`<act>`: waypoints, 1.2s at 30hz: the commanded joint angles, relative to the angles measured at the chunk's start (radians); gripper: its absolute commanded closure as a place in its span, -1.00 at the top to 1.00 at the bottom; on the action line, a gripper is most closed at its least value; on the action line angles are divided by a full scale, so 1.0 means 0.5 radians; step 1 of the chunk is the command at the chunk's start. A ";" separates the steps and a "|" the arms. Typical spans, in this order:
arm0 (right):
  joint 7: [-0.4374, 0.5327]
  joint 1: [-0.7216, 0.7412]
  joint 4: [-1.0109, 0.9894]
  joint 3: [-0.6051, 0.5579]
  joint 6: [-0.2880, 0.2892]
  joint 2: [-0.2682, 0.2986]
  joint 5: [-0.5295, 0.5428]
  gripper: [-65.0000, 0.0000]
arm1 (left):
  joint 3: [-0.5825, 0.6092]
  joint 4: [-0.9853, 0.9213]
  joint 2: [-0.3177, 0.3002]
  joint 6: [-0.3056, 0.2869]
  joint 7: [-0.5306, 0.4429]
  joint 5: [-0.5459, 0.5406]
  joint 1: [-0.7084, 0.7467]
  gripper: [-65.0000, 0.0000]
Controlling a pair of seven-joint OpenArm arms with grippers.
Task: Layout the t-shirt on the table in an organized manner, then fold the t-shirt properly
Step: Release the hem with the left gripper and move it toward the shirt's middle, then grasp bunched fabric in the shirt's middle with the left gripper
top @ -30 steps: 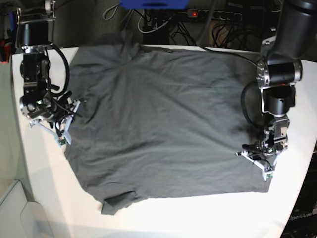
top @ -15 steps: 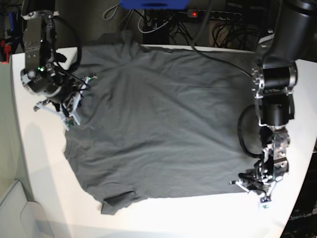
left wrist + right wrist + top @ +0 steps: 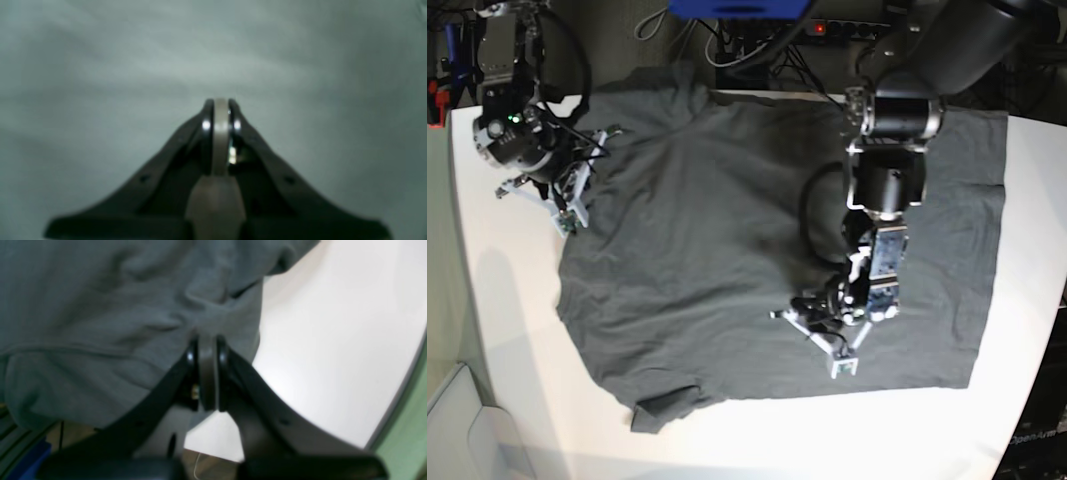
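The dark grey t-shirt [image 3: 707,240] lies spread across the white table [image 3: 517,330], back up and still wrinkled. My left gripper [image 3: 839,362] hangs low over the shirt's middle. In the left wrist view this gripper [image 3: 221,101] is shut with nothing between its fingers, and blurred grey t-shirt [image 3: 133,66] cloth fills the view. My right gripper [image 3: 568,218] is above the shirt's left edge. In its wrist view the right gripper [image 3: 206,338] is shut on nothing above the t-shirt [image 3: 100,306] edge, where folds gather beside bare table [image 3: 317,356].
A small flap [image 3: 662,405] of the hem is folded over at the front left. The shirt's back-left part reaches past the table's far edge. A power strip [image 3: 827,28] and cables lie behind the table. The table's rounded edge [image 3: 402,400] runs close to the right gripper.
My left arm has swung from the shirt's right front corner to its middle, uncovering the right side. My right gripper has moved toward the back along the left edge.
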 commanded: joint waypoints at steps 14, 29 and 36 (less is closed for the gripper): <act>0.034 0.065 -0.083 0.009 0.001 0.022 0.008 -1.00 | 1.136 -0.122 0.106 -0.002 -0.323 -0.666 -0.089 -0.99; 0.104 0.215 -0.417 0.006 0.004 0.049 0.008 -1.00 | 1.179 -0.539 0.106 -0.002 -0.596 -0.672 -0.101 -0.99; 0.184 0.209 -0.607 0.009 -0.002 0.049 0.008 -1.00 | 1.179 -0.546 0.030 0.001 -0.599 -0.669 -0.089 -0.99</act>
